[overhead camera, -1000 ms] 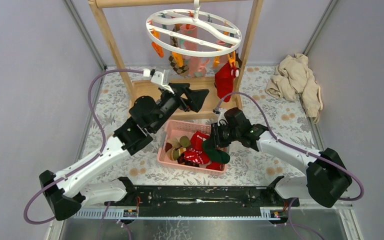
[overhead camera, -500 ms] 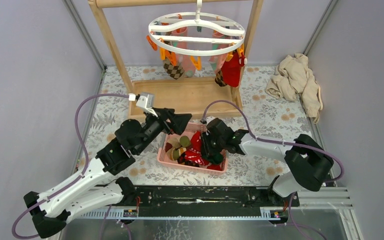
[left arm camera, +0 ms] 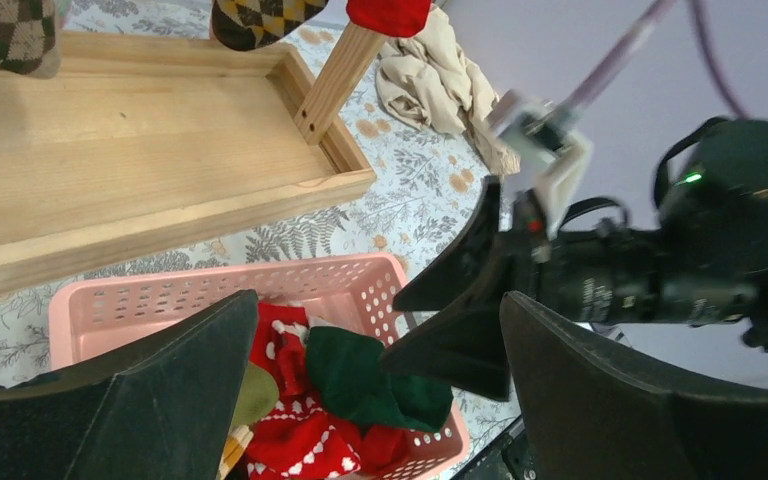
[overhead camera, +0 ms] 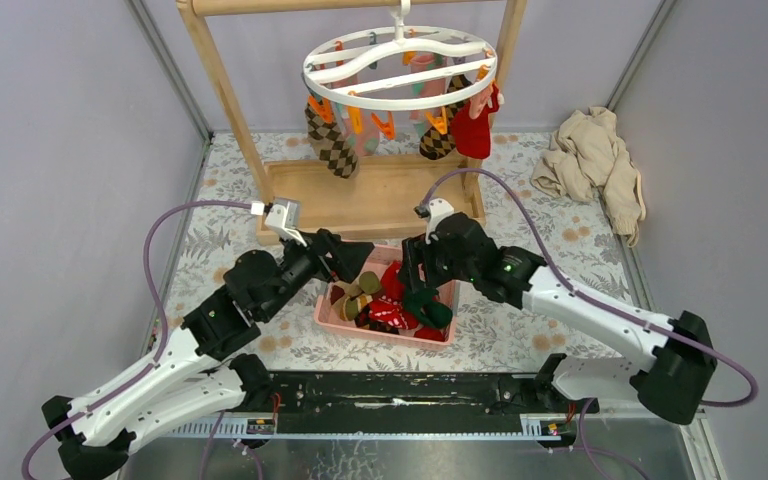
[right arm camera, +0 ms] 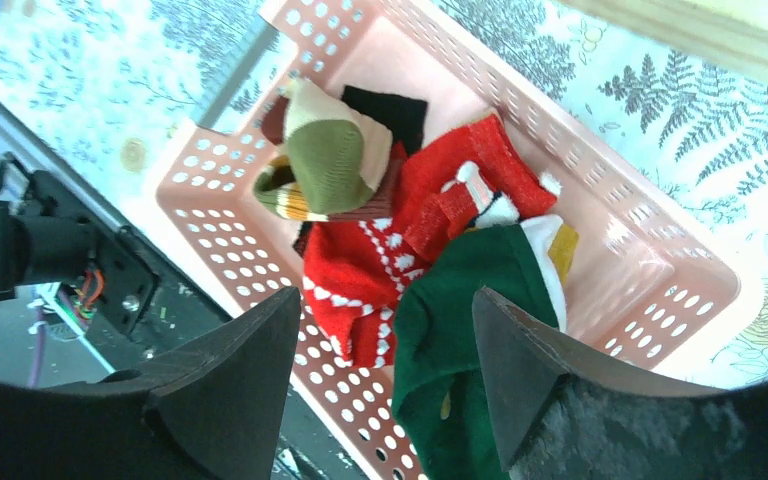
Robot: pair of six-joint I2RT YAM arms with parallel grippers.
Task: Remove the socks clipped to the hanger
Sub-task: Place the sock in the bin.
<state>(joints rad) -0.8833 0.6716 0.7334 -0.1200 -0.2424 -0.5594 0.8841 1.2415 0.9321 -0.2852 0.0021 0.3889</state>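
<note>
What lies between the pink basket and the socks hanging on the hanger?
The rack's wooden base lies there, below the socks and just behind the basket. The top view shows it.

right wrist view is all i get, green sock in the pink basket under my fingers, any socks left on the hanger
Observer: Yes, several. A red sock hangs at the right edge of the hanger.
Operator: and the hanger's left side
Observer: A brown argyle sock is clipped there.
Operator: where's the other arm
Observer: The left gripper is open, over the left end of the pink basket.
</note>
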